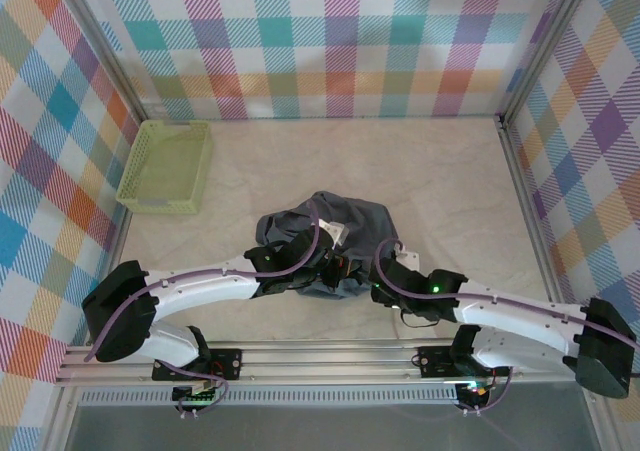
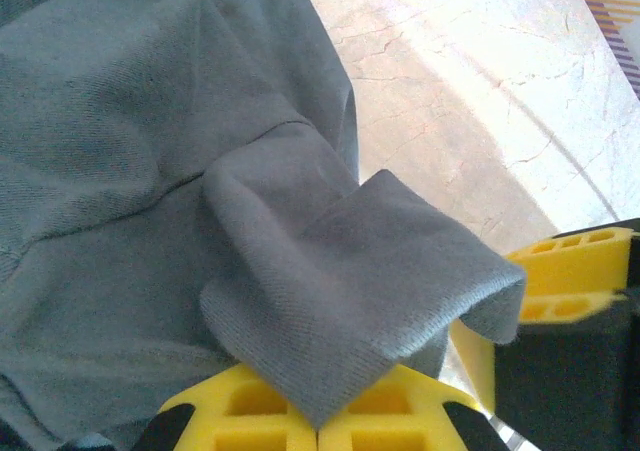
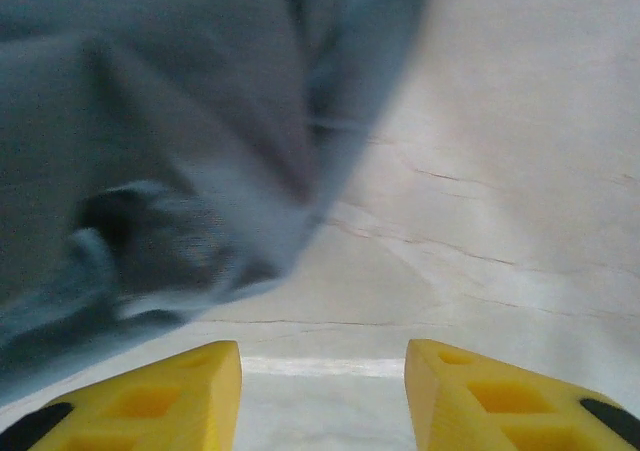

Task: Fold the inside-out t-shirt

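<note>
The dark slate-grey soft cloth t-shirt [image 1: 335, 233] lies bunched in a rumpled heap on the pale beige table top [image 1: 450, 181]. Over the near middle of the heap the left gripper [image 2: 318, 426] has its yellow fingers pressed together on a folded hem of the t-shirt, and the cloth fans out from between them. At the heap's near-right edge the right gripper [image 3: 322, 386] sits low over the surface with its jaws apart. Bare table shows in the gap, and the blurred cloth lies just beyond its left finger. The surface around the t-shirt is stone-patterned, marked with thin, crack-like veins. Left of the heap and farther back stands a lime-green plastic mesh basket [image 1: 165, 166], well apart from it, against the side wall. Pastel plaid wall panels [image 1: 340, 41] enclose the table on three sides, and a silver metal rail [image 1: 330, 356] runs along the near edge, nearer than the t-shirt.
</note>
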